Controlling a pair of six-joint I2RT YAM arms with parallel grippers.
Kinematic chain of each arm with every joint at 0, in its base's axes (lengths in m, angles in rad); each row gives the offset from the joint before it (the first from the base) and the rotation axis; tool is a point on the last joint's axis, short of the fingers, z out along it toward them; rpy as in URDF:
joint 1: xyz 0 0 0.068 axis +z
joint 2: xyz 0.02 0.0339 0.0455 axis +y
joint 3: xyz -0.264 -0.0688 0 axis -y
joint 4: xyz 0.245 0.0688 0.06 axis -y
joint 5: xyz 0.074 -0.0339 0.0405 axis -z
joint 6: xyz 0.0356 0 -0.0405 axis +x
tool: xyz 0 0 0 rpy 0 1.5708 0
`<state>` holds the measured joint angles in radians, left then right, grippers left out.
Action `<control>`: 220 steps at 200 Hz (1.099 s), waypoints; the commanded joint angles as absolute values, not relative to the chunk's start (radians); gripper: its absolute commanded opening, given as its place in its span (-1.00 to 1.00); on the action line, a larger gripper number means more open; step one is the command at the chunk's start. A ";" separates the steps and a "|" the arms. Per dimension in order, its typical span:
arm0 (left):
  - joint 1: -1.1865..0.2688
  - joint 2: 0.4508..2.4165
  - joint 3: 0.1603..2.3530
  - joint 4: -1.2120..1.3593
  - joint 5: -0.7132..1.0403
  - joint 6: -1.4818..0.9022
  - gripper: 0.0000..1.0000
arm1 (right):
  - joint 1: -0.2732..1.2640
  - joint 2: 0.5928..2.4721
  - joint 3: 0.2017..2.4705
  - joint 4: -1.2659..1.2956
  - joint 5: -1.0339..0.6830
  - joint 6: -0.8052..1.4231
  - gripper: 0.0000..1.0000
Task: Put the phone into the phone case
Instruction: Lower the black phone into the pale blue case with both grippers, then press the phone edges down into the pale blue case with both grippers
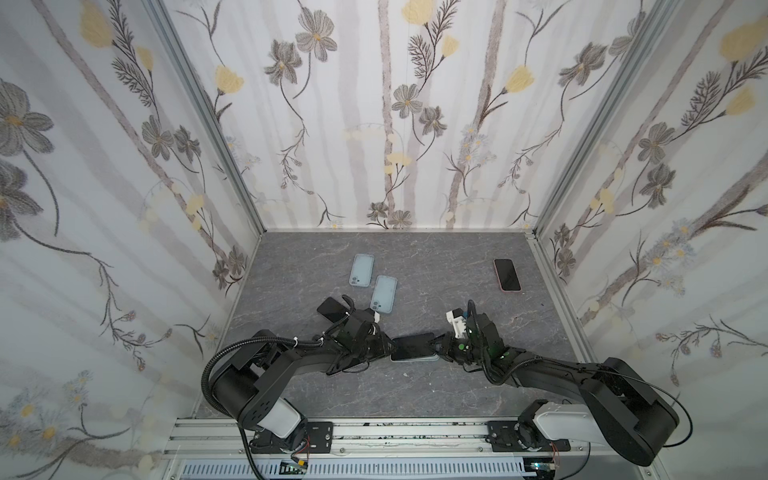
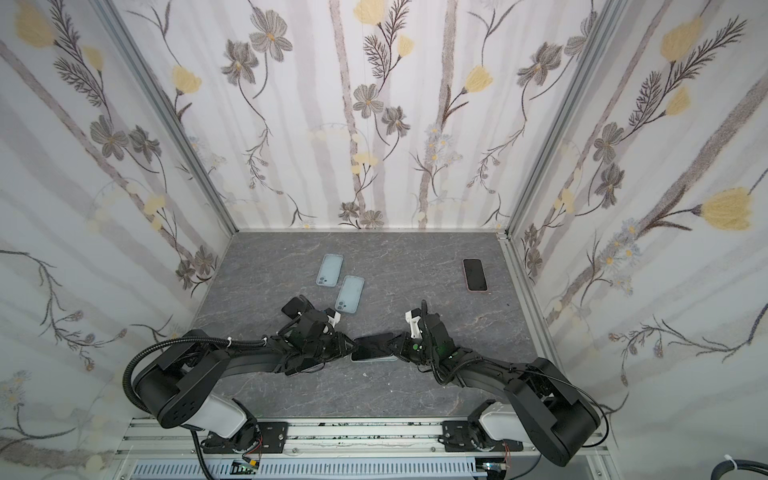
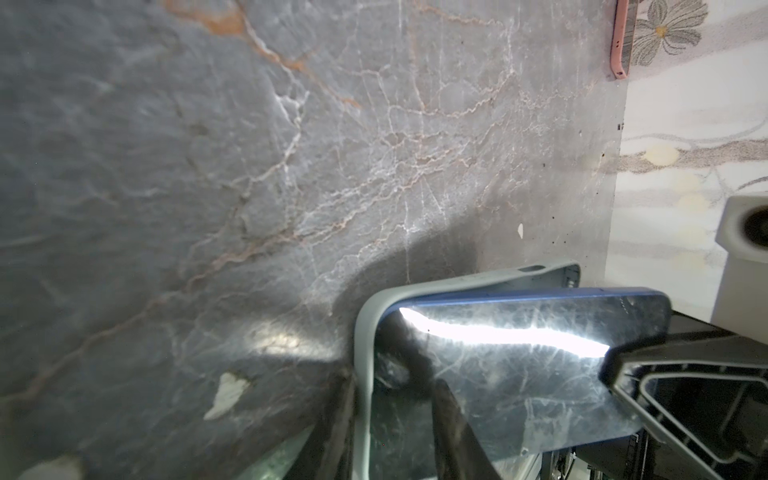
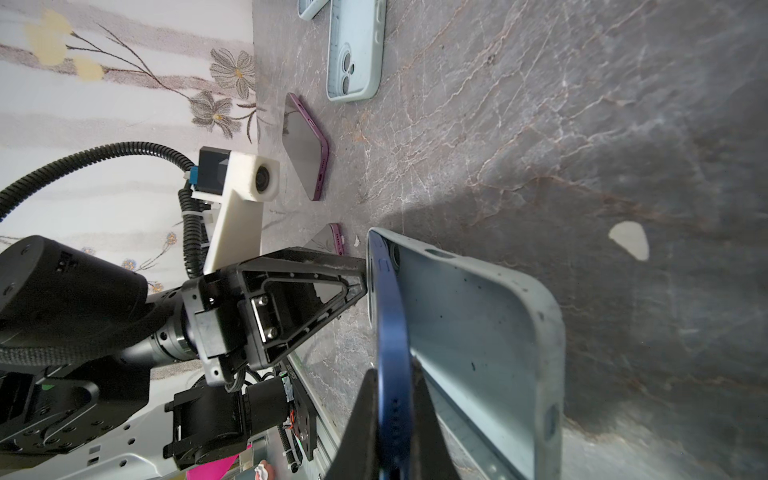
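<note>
A dark-screened phone (image 1: 411,345) with a blue edge (image 4: 390,332) lies tilted over a pale grey-blue phone case (image 4: 478,324) at the table's middle. Its left end sits inside the case rim (image 3: 365,332), and its right end is raised above the case. My right gripper (image 4: 395,374) is shut on the raised end, one finger on each face. My left gripper (image 3: 395,386) is part open across the case's other end, one finger outside the rim and one on the screen (image 3: 519,374). In both top views the grippers (image 1: 390,347) (image 1: 434,340) face each other across the phone (image 2: 374,343).
Two more pale cases (image 1: 361,270) (image 1: 383,294) lie behind the left arm. A purple-edged phone (image 4: 307,153) lies beside that arm. A pink-rimmed phone (image 1: 507,275) lies at the back right. Floral walls close three sides, and a metal rail (image 1: 415,432) runs along the front.
</note>
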<state>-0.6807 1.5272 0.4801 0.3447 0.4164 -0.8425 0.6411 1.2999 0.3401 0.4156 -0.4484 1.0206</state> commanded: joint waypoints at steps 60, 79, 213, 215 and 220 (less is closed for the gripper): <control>-0.687 1.502 0.475 0.341 0.417 -0.856 -0.36 | 0.651 1.273 0.406 0.092 -0.327 0.973 -0.33; -0.688 1.505 0.476 0.339 0.417 -0.855 -0.36 | 0.654 1.266 0.427 0.052 -0.318 0.968 -0.13; -0.687 1.496 0.530 0.200 0.415 -0.744 -0.37 | 0.660 1.209 0.458 -0.132 -0.289 0.919 -0.39; -0.688 1.497 0.532 0.198 0.416 -0.742 -0.37 | 0.660 1.213 0.457 -0.127 -0.293 0.919 -0.40; -0.687 1.498 0.536 0.194 0.418 -0.739 -0.38 | 0.660 1.219 0.456 -0.119 -0.298 0.920 -0.43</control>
<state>-0.6872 1.4929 0.5152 0.2268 0.4049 -0.7837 0.6598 1.1995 0.4648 -0.1440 -0.2790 0.9226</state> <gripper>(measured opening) 0.316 0.311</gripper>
